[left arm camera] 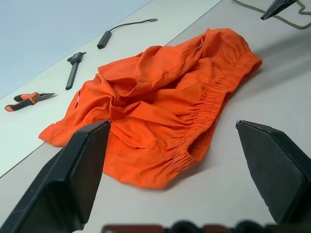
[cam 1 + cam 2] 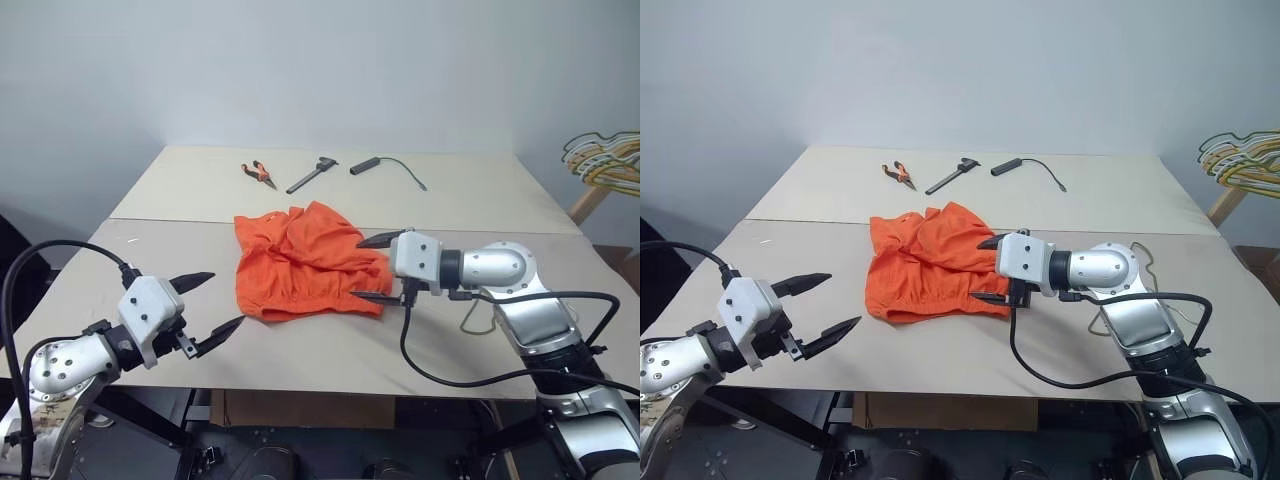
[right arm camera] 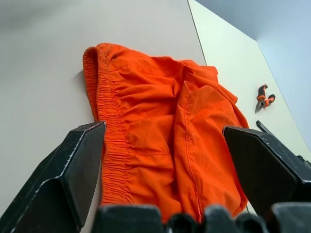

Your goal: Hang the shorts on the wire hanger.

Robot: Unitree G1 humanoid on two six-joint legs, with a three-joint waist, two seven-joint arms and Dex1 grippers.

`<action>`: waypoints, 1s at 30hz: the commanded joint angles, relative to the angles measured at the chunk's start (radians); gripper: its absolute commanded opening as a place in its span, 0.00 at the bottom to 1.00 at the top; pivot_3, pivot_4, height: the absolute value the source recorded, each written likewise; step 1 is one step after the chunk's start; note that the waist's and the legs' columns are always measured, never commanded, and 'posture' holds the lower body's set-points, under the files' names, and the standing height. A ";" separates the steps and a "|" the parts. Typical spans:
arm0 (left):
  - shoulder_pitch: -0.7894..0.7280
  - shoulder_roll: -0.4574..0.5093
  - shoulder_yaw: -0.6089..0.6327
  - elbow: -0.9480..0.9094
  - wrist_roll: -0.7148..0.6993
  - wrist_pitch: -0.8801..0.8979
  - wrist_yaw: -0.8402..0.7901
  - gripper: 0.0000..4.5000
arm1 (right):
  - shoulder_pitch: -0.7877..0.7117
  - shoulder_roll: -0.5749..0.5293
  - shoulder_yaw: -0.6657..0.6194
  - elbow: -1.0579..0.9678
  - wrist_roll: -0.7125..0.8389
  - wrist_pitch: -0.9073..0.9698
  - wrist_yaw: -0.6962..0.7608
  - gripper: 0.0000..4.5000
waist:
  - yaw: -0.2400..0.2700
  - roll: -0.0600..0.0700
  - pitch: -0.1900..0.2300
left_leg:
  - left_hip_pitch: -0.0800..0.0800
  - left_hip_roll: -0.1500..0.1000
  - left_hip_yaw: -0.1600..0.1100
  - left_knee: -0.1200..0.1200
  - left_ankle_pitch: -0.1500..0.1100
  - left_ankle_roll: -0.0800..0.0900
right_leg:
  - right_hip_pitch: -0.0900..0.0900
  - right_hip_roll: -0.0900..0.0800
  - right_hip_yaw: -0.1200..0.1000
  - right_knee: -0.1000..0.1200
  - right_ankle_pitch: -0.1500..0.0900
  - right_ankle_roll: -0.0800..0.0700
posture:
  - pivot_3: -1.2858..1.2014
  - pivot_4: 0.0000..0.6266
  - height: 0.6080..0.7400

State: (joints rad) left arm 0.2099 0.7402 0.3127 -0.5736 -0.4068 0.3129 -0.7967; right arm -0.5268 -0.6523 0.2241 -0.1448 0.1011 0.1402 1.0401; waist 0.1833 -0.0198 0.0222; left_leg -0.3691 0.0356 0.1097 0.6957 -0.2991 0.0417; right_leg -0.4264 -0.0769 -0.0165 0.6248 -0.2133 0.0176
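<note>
Left pincer (image 2: pixel 205 305) wide, empty; right pincer (image 2: pixel 368 268) wide at the shorts (image 2: pixel 300 262): soft, light, best taken by the waistband.

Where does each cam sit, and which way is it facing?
Head stereo pair: on the head, looking forward and down at the table; both arms show, left gripper and right gripper open.
Left wrist: looks along its fingers at the shorts.
Right wrist: the same, from the other side.
All share the shorts and pliers.

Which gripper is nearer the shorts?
Right. The right gripper stands open at the edge of the shorts; the left gripper is open, off to their other side.
</note>
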 commanded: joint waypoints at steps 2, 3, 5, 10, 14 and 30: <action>0.016 0.041 0.010 0.024 0.063 -0.047 -0.019 1.00 | -0.025 0.009 -0.005 -0.028 0.000 0.013 -0.009 0.99 | 0.000 0.000 0.000 | 0.000 0.000 0.000 0.000 0.000 0.000 | 0.000 0.000 0.000 0.000 0.000 0.000 | 0.63 0.00 1.00; 0.021 0.052 0.012 0.043 0.085 -0.065 -0.027 1.00 | -0.025 0.011 -0.002 -0.027 -0.004 0.014 -0.010 0.99 | -0.002 0.000 0.000 | 0.000 0.000 0.000 0.000 0.000 0.000 | 0.000 0.000 0.000 0.000 0.000 0.000 | 0.63 0.00 1.00; 0.028 0.082 0.009 0.097 0.137 -0.117 -0.046 1.00 | -0.027 0.014 0.001 -0.033 -0.006 0.020 -0.011 0.99 | -0.005 0.000 0.000 | 0.000 0.000 0.000 0.000 0.000 0.000 | -0.001 0.000 0.000 0.000 0.000 0.000 | 0.63 0.00 1.00; -0.015 0.181 -0.040 0.289 0.258 -0.279 -0.119 1.00 | -0.023 0.022 0.002 -0.062 -0.005 0.045 -0.017 0.99 | -0.006 0.000 0.000 | 0.000 0.001 0.002 0.000 0.000 0.000 | -0.002 0.000 -0.001 0.000 -0.004 -0.006 | 0.62 0.00 1.00; -0.146 0.231 -0.127 0.479 0.337 -0.432 -0.162 1.00 | -0.003 0.025 0.004 -0.081 -0.011 0.057 -0.032 0.99 | -0.002 0.000 0.000 | -0.003 0.001 0.004 0.000 0.000 -0.001 | -0.003 0.000 -0.005 0.001 -0.004 -0.006 | 0.62 0.00 1.00; -0.611 0.127 -0.430 1.022 0.458 -0.724 -0.312 1.00 | 0.018 0.023 0.071 -0.249 -0.024 0.271 -0.065 0.99 | -0.041 -0.001 -0.001 | -0.016 0.001 0.005 0.003 0.003 -0.005 | -0.012 0.001 -0.009 0.004 -0.001 -0.005 | 0.57 0.00 1.00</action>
State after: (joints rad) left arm -0.3746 0.8303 -0.1276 0.4461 0.0527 -0.3827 -1.0922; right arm -0.4916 -0.6375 0.2707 -0.3381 0.0810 0.3532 0.9820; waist 0.1419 -0.0210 0.0208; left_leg -0.3848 0.0369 0.1143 0.6994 -0.2966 0.0375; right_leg -0.4386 -0.0759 -0.0256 0.6288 -0.2142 0.0129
